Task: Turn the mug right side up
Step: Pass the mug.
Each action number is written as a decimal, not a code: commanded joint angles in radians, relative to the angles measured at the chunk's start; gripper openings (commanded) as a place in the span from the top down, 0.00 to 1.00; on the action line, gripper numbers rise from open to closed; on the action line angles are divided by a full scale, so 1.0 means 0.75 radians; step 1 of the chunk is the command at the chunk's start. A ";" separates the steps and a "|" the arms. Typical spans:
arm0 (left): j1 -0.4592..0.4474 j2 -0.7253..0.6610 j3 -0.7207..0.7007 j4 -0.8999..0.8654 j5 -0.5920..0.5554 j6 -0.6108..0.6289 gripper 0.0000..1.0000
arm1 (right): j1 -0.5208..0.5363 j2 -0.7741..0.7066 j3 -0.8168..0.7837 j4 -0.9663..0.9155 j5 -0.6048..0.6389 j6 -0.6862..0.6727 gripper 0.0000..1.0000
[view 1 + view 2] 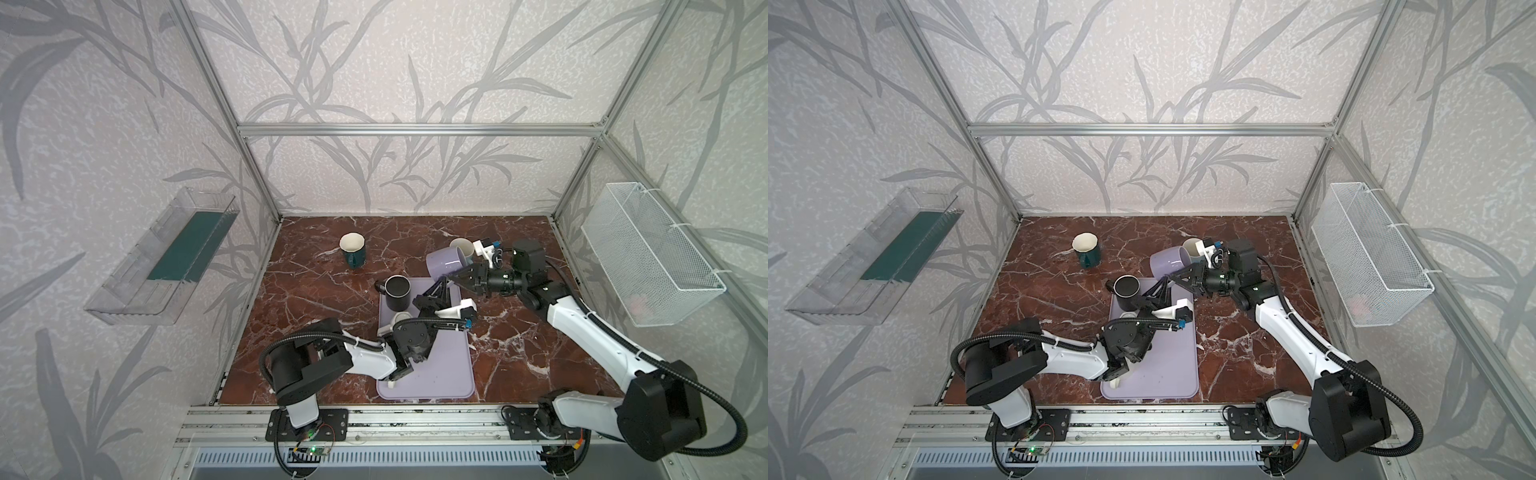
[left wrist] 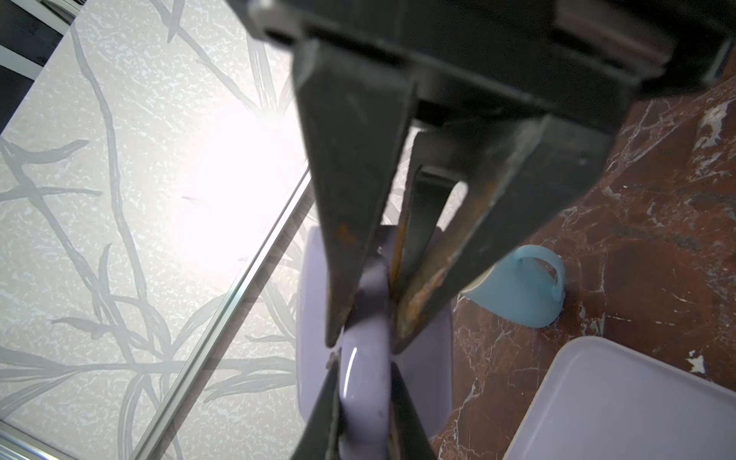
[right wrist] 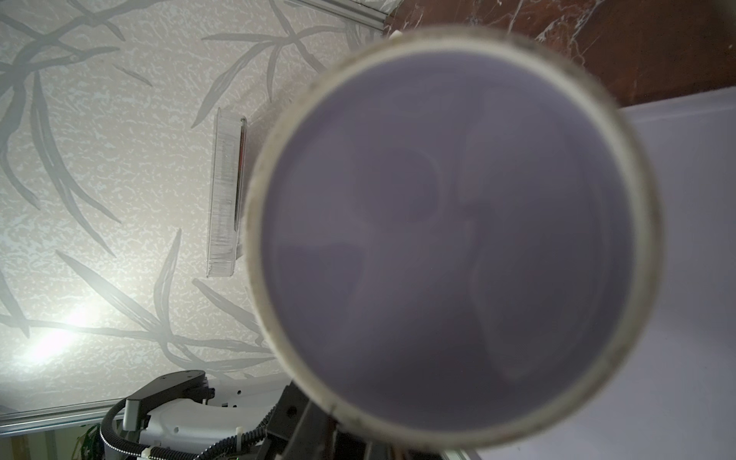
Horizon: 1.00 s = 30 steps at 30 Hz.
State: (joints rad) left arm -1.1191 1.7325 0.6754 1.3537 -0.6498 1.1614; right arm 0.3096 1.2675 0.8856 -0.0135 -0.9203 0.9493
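The lilac mug hangs in the air over the far end of the lilac tray, tipped on its side. Its unglazed-ringed base fills the right wrist view. The handle points to the front. My left gripper comes up from the tray and is shut on that handle. From the right, my right gripper has its fingers close against both sides of the same handle. Both top views show the two grippers meeting in front of the mug.
A black mug stands upright on the tray's far left corner. A dark green mug stands upright further back left. A pale blue mug lies right behind the lilac one. A wire basket and a clear bin hang on the side walls.
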 commanded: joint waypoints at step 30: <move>0.195 -0.596 0.169 -1.387 0.567 -0.798 1.00 | -0.122 -0.141 0.074 -0.238 0.146 -0.340 0.74</move>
State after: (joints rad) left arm -0.9974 1.3281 0.7391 0.4088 -0.3378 0.6460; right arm 0.2207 1.1885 0.9039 -0.1440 -0.8307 0.7719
